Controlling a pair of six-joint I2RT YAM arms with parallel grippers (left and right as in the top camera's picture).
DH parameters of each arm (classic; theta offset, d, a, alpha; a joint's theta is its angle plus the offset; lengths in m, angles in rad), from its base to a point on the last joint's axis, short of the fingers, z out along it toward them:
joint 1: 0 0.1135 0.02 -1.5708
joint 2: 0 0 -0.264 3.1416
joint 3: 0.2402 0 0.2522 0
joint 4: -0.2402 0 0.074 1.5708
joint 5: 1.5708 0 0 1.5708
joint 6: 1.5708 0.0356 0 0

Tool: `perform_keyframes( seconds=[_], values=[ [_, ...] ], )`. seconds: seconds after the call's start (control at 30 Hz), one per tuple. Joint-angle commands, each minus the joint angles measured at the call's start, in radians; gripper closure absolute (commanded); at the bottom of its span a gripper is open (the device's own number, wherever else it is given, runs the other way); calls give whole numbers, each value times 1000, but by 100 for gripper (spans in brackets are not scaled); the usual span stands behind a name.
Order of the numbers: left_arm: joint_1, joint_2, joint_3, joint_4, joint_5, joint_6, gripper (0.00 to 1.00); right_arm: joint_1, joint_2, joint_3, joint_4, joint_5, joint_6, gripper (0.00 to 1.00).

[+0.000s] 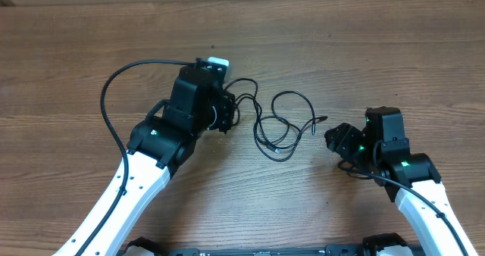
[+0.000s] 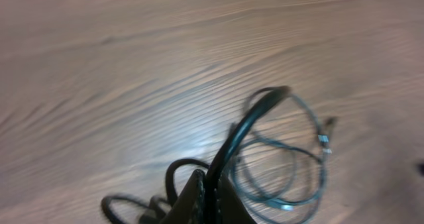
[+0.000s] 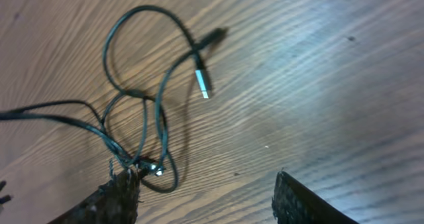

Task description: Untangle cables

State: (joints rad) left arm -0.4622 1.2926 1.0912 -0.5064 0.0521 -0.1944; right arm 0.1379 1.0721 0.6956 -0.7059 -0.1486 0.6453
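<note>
while the wooden table (image 1: 394,51) lay broad and matt beneath everything, its brown grain running in long streaks, the job looked to be at an early pulling-apart step. the white left arm (image 1: 144,180) reached in from the near left and the right arm (image 1: 424,203) from the near right. the left gripper (image 1: 227,116) had its jaws pressed together on one strand of the cables (image 1: 282,127), which rose as a smooth black arc from between them in the left wrist view. the right gripper (image 1: 339,140) stood just right of the heap, jaws apart with nothing between them. one of its ridged dark fingers (image 3: 119,201) sat beside a crossing of cords, though i could not tell whether it touched. the cables lay mid-table between the two grippers, thin, glossy and limp, thrown in several overlapping loops. by my reckoning the next move called for the right jaws to close on a free strand well away from the left grip, then draw outward gently so the loops slid open rather than cinching. smallest of all, a silvery plug (image 3: 203,85) lay loose on the wood, with a dark plug (image 3: 215,35) just beyond it.
</note>
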Motion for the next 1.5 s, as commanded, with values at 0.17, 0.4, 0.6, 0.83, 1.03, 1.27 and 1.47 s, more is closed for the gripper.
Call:
perform_keyframes(
  seconds=[0.17,0.4,0.6,0.83,1.03,1.27,1.47],
  values=[
    [4,-6,17,156,630,418,96,-4,-10,11,84,-213,-267,13],
    [4,-6,17,130,851,571,96,-4,-10,11,162,-182,-285,10],
    [5,-15,17,125,865,629,96,-4,-10,11,181,-32,-550,11],
    [5,-15,17,126,816,644,96,-4,-10,11,179,28,-856,20],
    [5,-15,17,188,853,643,96,-4,60,11,179,-21,-977,19],
    [5,-15,17,250,909,634,96,-4,200,11,216,-187,-1121,23],
    [6,-15,17,259,909,631,96,-4,215,11,245,-235,-1131,25]
  ],
)
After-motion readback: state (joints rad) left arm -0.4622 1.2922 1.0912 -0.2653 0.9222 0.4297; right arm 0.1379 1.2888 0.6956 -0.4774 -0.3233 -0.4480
